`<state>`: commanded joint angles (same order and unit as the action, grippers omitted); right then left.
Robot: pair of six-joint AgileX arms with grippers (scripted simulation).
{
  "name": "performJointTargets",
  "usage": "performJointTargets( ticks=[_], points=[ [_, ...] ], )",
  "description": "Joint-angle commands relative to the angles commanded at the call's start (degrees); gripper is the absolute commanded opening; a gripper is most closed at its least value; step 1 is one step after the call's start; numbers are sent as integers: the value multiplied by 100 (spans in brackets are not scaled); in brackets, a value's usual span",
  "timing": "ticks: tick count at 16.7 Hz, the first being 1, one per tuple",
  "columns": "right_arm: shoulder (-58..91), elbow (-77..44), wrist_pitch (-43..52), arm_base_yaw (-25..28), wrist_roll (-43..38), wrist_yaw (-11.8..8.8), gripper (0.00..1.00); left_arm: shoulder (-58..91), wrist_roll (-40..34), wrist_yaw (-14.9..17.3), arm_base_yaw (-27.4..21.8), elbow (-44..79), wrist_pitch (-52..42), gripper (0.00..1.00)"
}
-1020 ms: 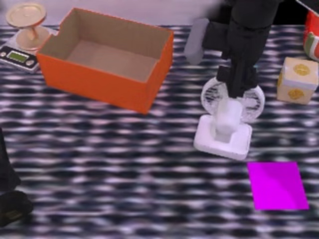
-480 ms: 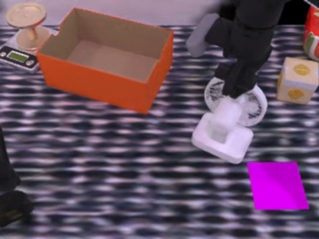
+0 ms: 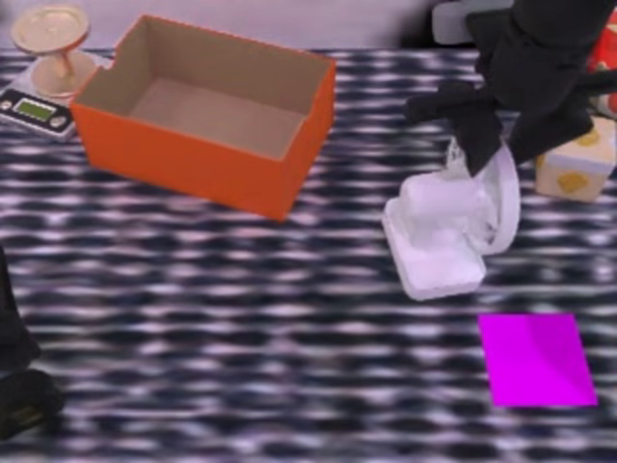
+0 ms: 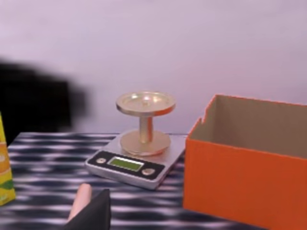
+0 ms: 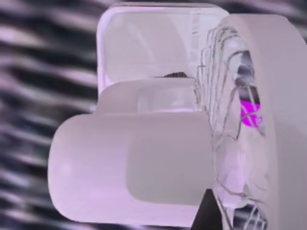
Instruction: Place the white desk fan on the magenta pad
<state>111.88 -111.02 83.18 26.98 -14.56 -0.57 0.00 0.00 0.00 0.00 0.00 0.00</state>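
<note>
The white desk fan hangs tilted at the right of the table, its round cage turned toward the right and its base toward the left. My right gripper comes down from the back and is shut on the fan near the cage. The right wrist view is filled by the fan's motor housing and cage, with one dark fingertip against them. The magenta pad lies flat near the front right, apart from the fan. It shows through the cage as a magenta patch. My left gripper is parked at the front left.
An orange open box stands at the back left, with a grey scale bearing a gold stand beside it. A cream cube with yellow dots sits just right of the fan. A red object is at the back right corner.
My right gripper has swung to the right and turned, carrying the fan. The cage now faces right instead of toward the back, and the base has shifted slightly.
</note>
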Motion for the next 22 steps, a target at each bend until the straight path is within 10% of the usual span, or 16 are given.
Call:
performJointTargets(
  ticks=[12,22],
  points=[
    [-1809,2420,-386,-355,-7932,17,0,0,0,0,0,0,0,100],
    [-2224,3289,-432,-481,-9663,51,0,0,0,0,0,0,0,100]
  ],
)
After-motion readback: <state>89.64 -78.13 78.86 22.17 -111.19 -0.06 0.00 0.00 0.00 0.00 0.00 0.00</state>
